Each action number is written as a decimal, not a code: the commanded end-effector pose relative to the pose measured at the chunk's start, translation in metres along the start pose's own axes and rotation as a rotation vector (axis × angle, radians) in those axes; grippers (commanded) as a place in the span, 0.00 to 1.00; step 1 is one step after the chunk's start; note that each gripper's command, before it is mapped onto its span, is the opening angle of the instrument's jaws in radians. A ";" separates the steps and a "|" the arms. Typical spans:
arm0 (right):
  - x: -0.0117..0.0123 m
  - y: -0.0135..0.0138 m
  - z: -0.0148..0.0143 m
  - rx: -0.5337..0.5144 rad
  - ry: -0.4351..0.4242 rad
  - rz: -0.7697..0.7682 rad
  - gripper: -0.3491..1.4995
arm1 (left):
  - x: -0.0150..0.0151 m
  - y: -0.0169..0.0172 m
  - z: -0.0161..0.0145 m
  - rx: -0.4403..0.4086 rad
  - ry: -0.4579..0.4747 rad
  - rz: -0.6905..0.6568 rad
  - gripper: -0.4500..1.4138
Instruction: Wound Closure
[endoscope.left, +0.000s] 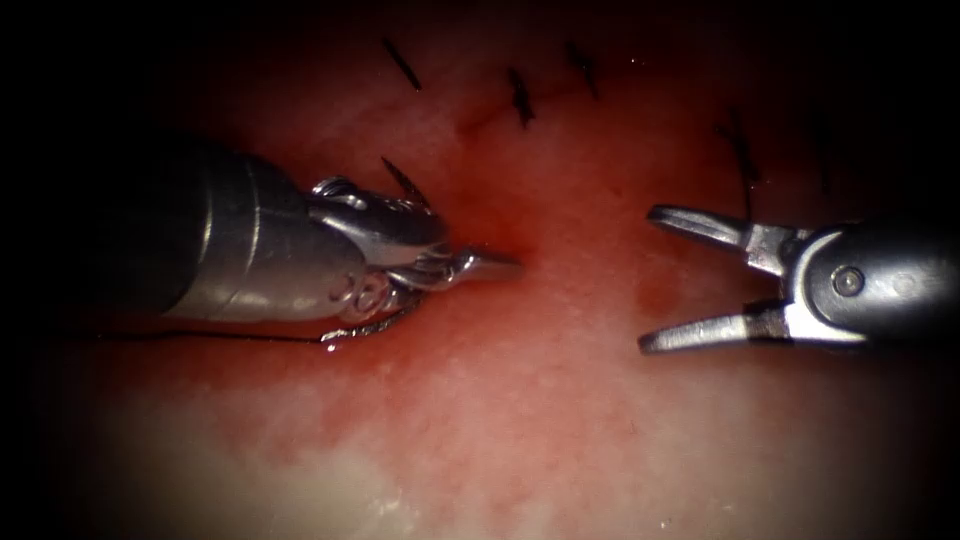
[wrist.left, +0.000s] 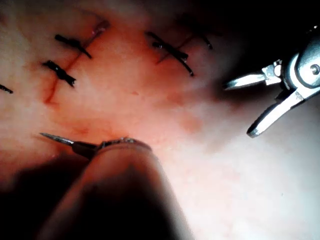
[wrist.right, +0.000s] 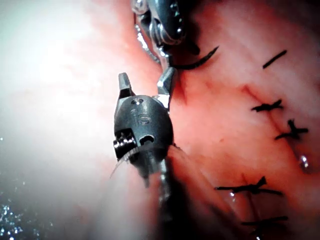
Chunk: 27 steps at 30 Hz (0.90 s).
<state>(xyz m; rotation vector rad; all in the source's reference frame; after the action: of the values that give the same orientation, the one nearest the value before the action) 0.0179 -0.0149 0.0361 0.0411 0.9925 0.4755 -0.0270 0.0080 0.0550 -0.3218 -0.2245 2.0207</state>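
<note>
Tissue (endoscope.left: 560, 440): pale, flushed with red fluid (endoscope.left: 540, 300) around the middle. The cut is seen as a thin dark line under a row of dark stitches (endoscope.left: 520, 97) across the far part of the endoscope view. The same stitches are seen in the left wrist view (wrist.left: 167, 50) and the right wrist view (wrist.right: 267, 106).

Left gripper (endoscope.left: 505, 265): enters from the left, jaws closed to a point. The tip is set on or just above the reddest patch of tissue, in front of the stitch row. The needle is pinched between the jaws.

Right gripper (endoscope.left: 648, 280): jaws spread wide, nothing held, well apart from the left gripper and facing it. The open jaws are also seen in the left wrist view (wrist.left: 238, 110) and the right wrist view (wrist.right: 145, 82).

Needle (endoscope.left: 375, 322): a thin curved metal piece is noted just under the left tool's wrist, held in the left gripper's jaws. Entry into the tissue cannot be made out.

Thread (endoscope.left: 200, 336): a dark strand is seen running from the needle's end towards the left, beneath the left shaft.
</note>
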 end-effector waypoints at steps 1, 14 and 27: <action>-0.0004 -0.0008 0.0006 0.003 0.000 0.000 0.73 | -0.0005 0.0007 0.0003 -0.003 -0.004 -0.003 0.90; -0.0003 -0.0014 0.0013 0.005 -0.016 -0.001 0.74 | -0.0008 -0.0008 0.0015 0.003 -0.005 -0.025 0.88; -0.0004 -0.0014 0.0015 0.004 -0.019 -0.002 0.74 | 0.0013 -0.0023 0.0034 -0.009 -0.008 -0.052 0.59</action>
<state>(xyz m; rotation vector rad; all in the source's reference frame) 0.0188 -0.0154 0.0365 0.0453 0.9742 0.4710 -0.0262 0.0110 0.0583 -0.3148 -0.2421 1.9691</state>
